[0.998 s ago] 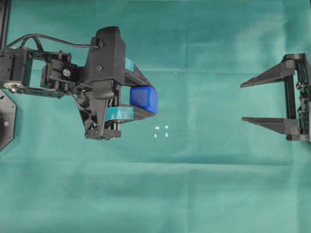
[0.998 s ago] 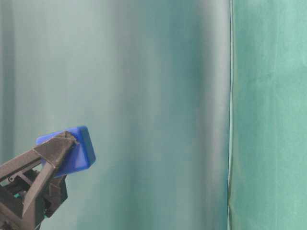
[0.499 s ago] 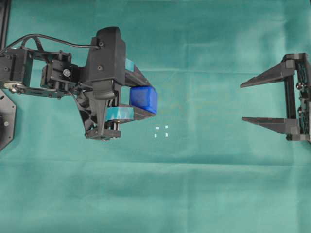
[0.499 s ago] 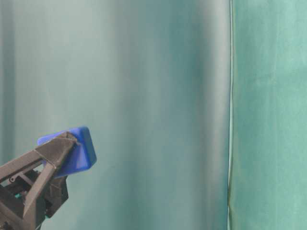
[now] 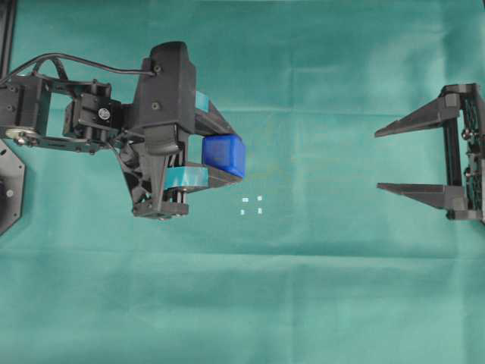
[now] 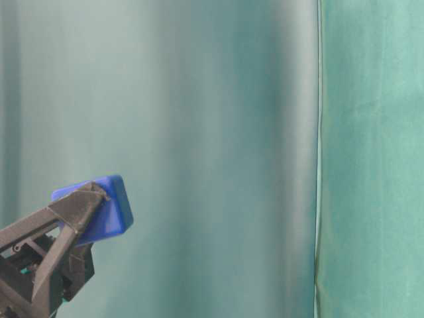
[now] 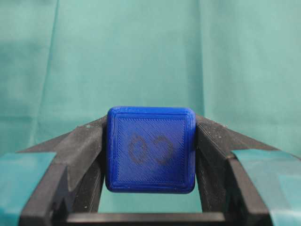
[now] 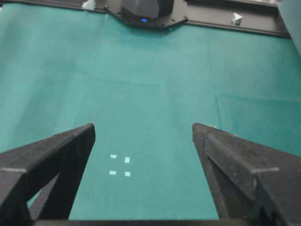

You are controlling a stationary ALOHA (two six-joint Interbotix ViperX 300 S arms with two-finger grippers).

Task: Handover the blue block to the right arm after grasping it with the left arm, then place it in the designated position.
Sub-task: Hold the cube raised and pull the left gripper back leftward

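The blue block [image 5: 224, 154] is pinched between the two black fingers of my left gripper [image 5: 231, 155], lifted off the green cloth. In the left wrist view the blue block [image 7: 150, 149] fills the gap between the jaws of the left gripper [image 7: 150, 136], showing a face with a faint dark mark. From table level the blue block [image 6: 99, 209] sits at the fingertips, low on the left. My right gripper [image 5: 377, 159] hangs wide open at the right edge, empty, far from the block. The designated position [image 5: 251, 205], a square of tiny white marks, lies just right of and below the block; the designated position [image 8: 120, 166] also shows between the right gripper's [image 8: 143, 129] fingers.
Green cloth [image 5: 318, 288] covers the whole table. A black frame with a dark housing [image 8: 143, 12] runs along the far edge in the right wrist view. A green curtain [image 6: 199, 132] forms the backdrop at table level.
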